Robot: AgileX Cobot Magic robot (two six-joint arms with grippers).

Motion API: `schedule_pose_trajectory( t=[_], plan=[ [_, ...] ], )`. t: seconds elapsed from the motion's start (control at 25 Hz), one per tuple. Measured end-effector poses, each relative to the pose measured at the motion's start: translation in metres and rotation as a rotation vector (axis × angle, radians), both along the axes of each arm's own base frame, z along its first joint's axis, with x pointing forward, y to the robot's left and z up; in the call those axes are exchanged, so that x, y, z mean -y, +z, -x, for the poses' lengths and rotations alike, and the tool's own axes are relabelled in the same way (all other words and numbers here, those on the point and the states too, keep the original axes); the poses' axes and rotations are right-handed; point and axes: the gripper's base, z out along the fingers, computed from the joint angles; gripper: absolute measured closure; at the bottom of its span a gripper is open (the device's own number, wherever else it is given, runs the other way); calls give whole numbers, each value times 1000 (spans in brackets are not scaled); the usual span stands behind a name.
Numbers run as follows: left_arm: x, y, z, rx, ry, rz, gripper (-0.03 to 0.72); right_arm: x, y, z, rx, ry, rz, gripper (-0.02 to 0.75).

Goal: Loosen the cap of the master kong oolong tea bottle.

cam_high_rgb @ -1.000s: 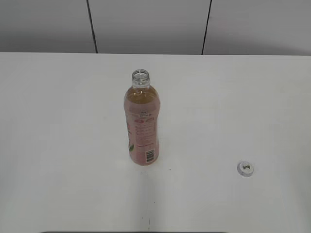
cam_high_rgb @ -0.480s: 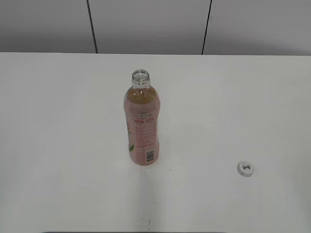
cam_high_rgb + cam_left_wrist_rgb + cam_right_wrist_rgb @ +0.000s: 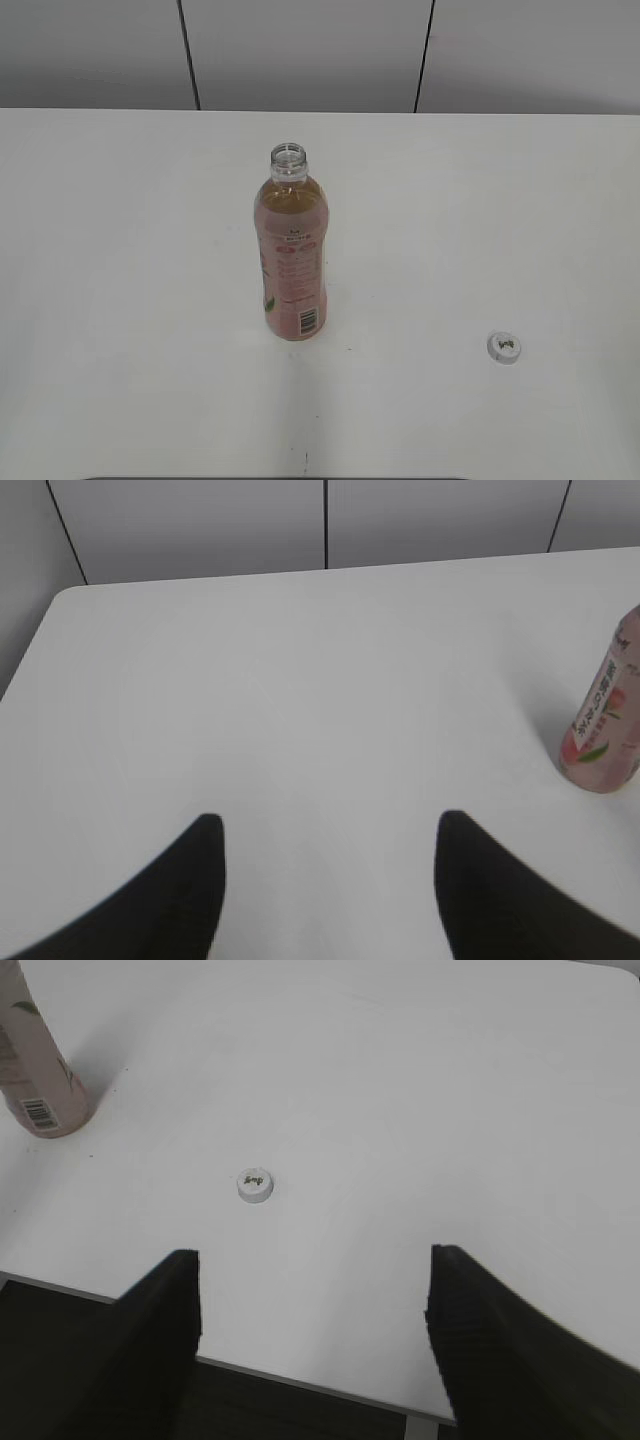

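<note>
Your white surface carries everything. The master kong oolong tea bottle stands upright near its middle, long axis vertical, open neck pointing straight up, barcode facing the exterior camera. Your left claw hangs spread over bare surface, well apart from the bottle at its right. Your right claw is spread too, holding nothing. The cap lies flat, top side up, well apart from the bottle, just ahead of your right claw.
</note>
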Motion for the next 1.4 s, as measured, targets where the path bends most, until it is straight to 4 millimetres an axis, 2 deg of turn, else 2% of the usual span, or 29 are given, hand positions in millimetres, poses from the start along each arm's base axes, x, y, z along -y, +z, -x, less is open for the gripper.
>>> schedule_pose_trajectory(
  t=[0.36, 1.4],
  plan=[
    [0, 0, 0, 0, 0, 0, 282, -1, 0, 2, 0, -193, 0, 203],
    [0, 0, 0, 0, 0, 0, 282, -1, 0, 2, 0, -201, 0, 203]
  ],
)
